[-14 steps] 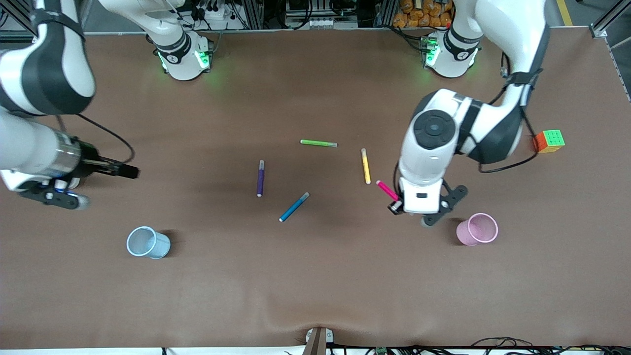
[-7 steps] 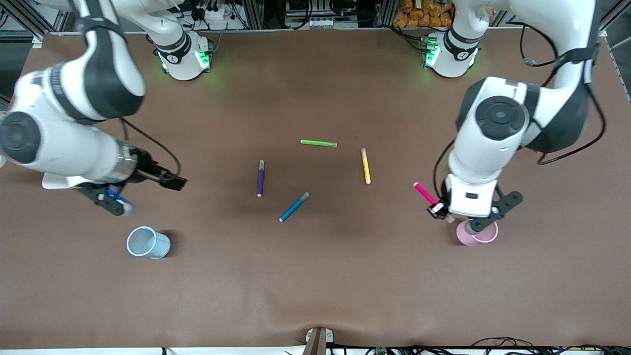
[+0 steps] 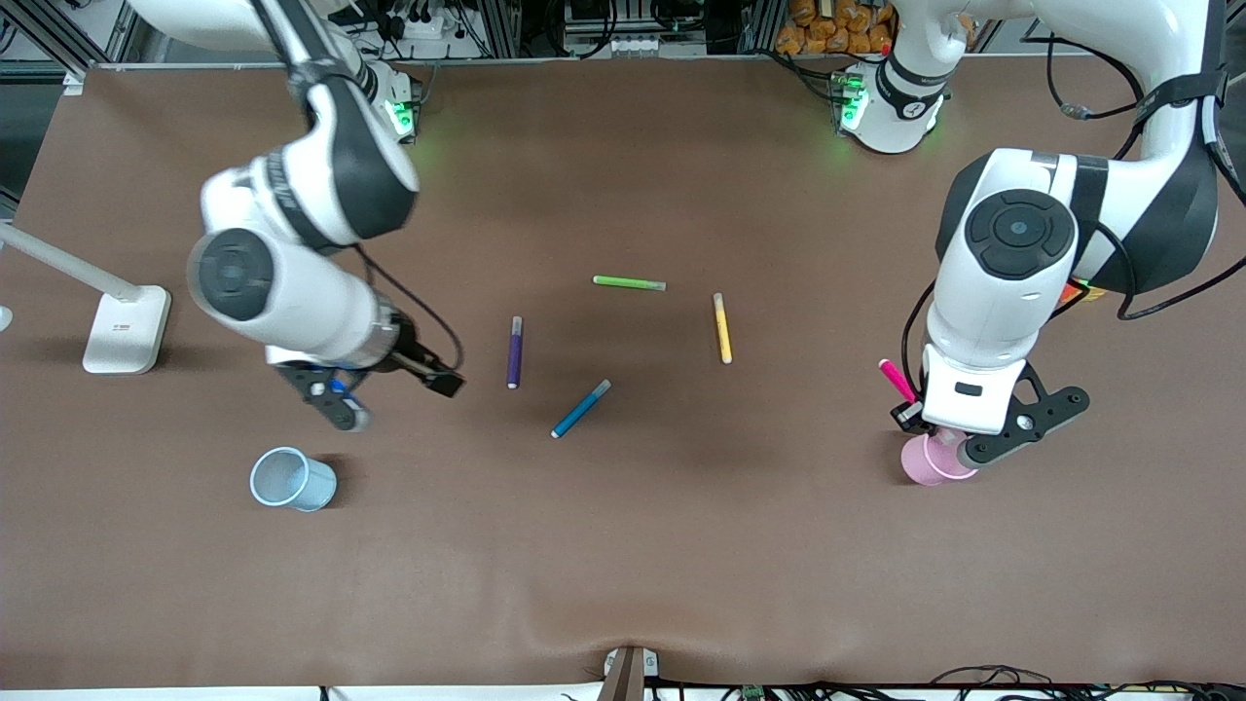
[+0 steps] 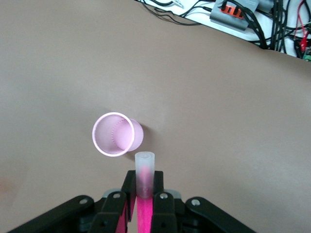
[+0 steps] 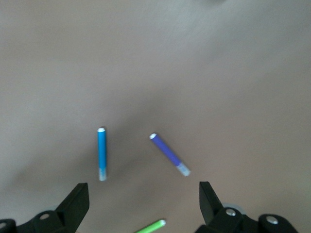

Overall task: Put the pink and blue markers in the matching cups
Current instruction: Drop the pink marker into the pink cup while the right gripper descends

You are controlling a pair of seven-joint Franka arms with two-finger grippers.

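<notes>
Left end effector (image 4: 144, 204) clenched on pink marker (image 4: 144, 175) above pink cup (image 4: 116, 134); right end effector (image 5: 143, 206) released (fingers wide) over desk (image 3: 681, 545), blue marker (image 3: 581, 408) lying loose

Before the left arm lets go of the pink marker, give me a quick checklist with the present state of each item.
1. left gripper shut on the pink marker: ok.
2. Marker over the pink cup: not ok; in the left wrist view its cap sits beside the rim.
3. Pink cup upright, nothing seen in it: ok.
4. Marker upright for the drop: not ok; it tilts in the front view.
5. right gripper open over the blue marker: ok; the purple pen lies close by.
6. blue cup upright: ok.
</notes>
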